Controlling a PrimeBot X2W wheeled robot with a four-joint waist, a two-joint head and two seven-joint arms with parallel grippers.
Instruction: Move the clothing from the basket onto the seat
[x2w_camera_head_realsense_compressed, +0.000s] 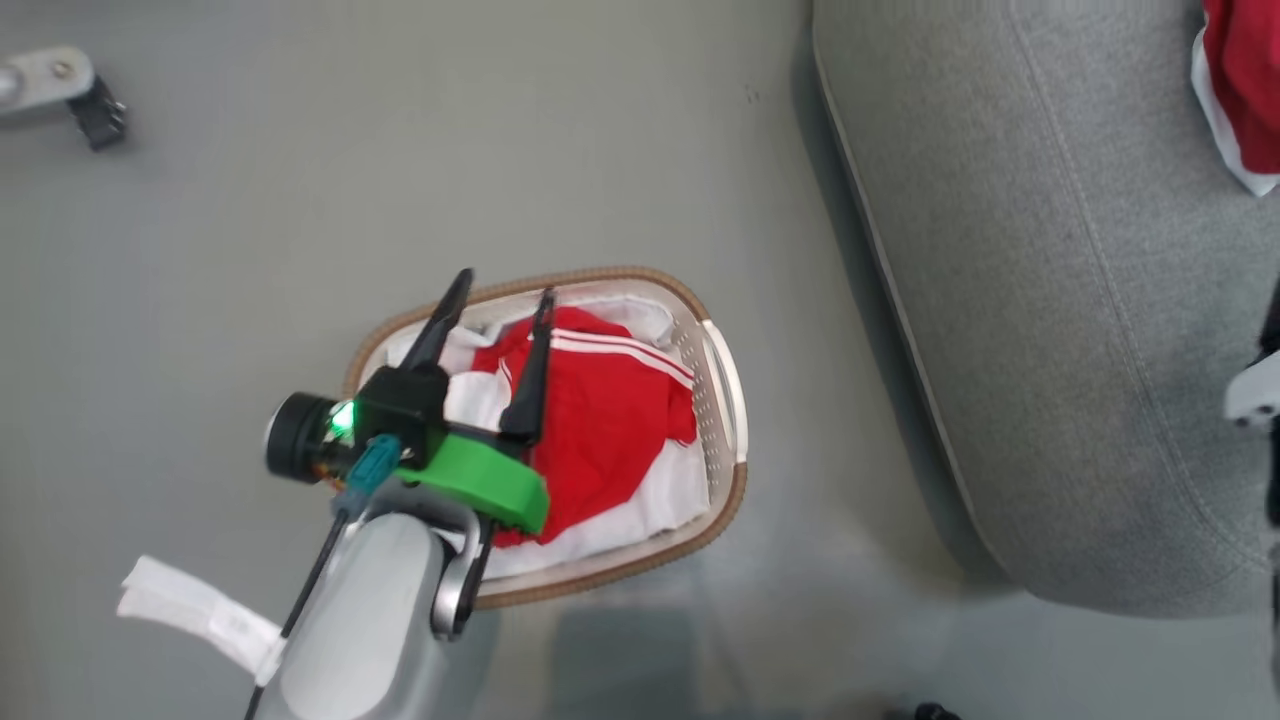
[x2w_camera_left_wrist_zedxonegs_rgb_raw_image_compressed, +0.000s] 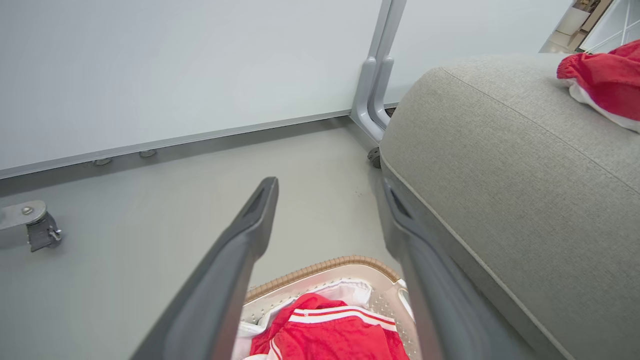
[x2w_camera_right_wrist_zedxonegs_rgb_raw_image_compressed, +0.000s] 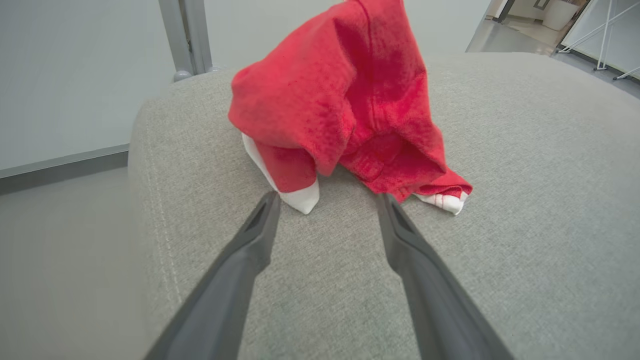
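Our right gripper (x2w_camera_right_wrist_zedxonegs_rgb_raw_image_compressed: 327, 196) gapes empty by a red garment (x2w_camera_right_wrist_zedxonegs_rgb_raw_image_compressed: 350, 100) lying back from the seat's (x2w_camera_right_wrist_zedxonegs_rgb_raw_image_compressed: 500, 210) edge; our left gripper (x2w_camera_head_realsense_compressed: 508, 282), jaws wide, hovers over the other garment (x2w_camera_head_realsense_compressed: 600, 410) in the basket (x2w_camera_head_realsense_compressed: 737, 490); pinching deep could snag its liner (x2w_camera_head_realsense_compressed: 640, 312).

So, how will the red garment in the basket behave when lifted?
Probably floppy: the red garment lies crumpled in soft folds, so it should hang from one pinch. Likely light, being thin fabric. It may drag the white cloth beneath it, as both lie loose in the basket.
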